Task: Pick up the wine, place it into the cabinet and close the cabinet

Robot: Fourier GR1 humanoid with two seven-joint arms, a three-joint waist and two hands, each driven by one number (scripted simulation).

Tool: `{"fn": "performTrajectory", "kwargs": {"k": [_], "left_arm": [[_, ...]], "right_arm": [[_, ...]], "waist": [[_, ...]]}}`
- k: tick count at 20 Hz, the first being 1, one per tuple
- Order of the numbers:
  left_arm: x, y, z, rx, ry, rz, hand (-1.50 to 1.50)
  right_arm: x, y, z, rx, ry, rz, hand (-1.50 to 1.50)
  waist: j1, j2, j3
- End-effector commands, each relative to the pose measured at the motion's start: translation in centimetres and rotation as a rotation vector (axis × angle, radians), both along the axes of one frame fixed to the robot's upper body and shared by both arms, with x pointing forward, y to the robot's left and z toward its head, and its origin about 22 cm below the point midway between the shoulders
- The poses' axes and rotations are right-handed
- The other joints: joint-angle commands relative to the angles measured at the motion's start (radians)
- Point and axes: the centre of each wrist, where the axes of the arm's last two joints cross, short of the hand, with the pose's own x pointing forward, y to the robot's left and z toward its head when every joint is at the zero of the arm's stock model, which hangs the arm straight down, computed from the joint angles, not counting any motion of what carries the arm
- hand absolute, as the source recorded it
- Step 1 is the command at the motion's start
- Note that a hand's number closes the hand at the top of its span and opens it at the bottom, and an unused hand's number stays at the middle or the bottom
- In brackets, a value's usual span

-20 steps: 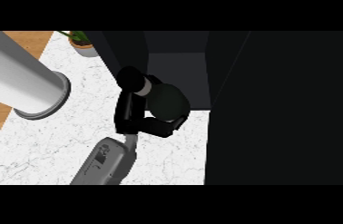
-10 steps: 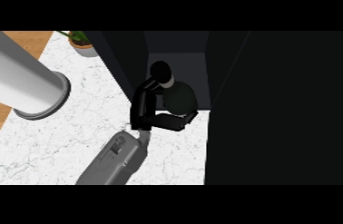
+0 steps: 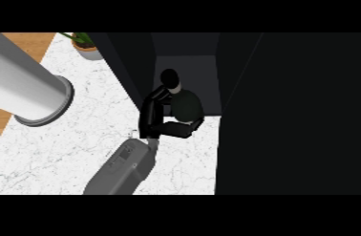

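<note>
- Head view, surroundings: a dark cabinet (image 3: 190, 58) stands open just beyond the fingers, its side walls rising to either side of them and its wide dark door (image 3: 289, 115) filling the frame to their right. The cabinet's left wall runs close along the outer side of the fingers.
- Well to the left of the fingers a broad grey cylinder (image 3: 32, 94) lies tilted over the white marble counter (image 3: 63, 154). Far beyond it, at the counter's back edge, sits a small potted plant (image 3: 86, 46).
- Head view, the hand: one grey forearm (image 3: 120, 170) comes up from the lower edge. I cannot tell which arm it is. Its black hand (image 3: 165, 127) has fingers (image 3: 152, 108) and thumb curled round the wine (image 3: 182, 103).
- The wine, a dark green bottle, stands at the cabinet's threshold, its black top poking out just past the fingertips.
- No label or writing can be read.
</note>
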Motion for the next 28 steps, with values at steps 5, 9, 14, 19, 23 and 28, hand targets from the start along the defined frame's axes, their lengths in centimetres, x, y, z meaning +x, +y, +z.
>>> {"fn": "performTrajectory", "kwargs": {"k": [5, 9, 14, 19, 23, 28], "left_arm": [[1.8, 0.7, -1.4, -0.08, 0.021, 0.035, 1.5], [0.9, 1.0, -2.1, -0.165, 0.053, 0.013, 1.5], [3.6, 0.5, -1.0, -0.129, 0.035, -0.004, 1.5], [4.8, 1.0, -1.2, -0.145, 0.068, 0.008, 1.5], [4.4, 1.0, -2.0, -0.157, 0.055, 0.014, 1.5], [6.9, 0.5, 0.6, -0.167, 0.036, -0.014, 1.5]], "right_arm": [[-0.8, 1.1, -1.7, 0.009, -0.001, 0.015, -1.5], [1.2, 0.3, -0.8, 0.001, 0.001, -0.003, -1.5], [0.6, -1.2, 0.0, -0.003, -0.009, -0.01, -1.5], [0.0, -0.2, -1.4, 0.036, -0.001, 0.01, -1.5], [1.1, -1.2, -1.9, 0.027, 0.005, 0.01, -1.5], [0.9, -0.5, -0.8, -0.001, 0.008, 0.034, -1.5]], "waist": [[-0.012, 0.002, 0.0], [0.002, 0.0, 0.0], [-0.008, 0.002, 0.0], [-0.014, 0.003, 0.0], [-0.018, 0.005, 0.0], [-0.028, 0.008, -0.001]]}}
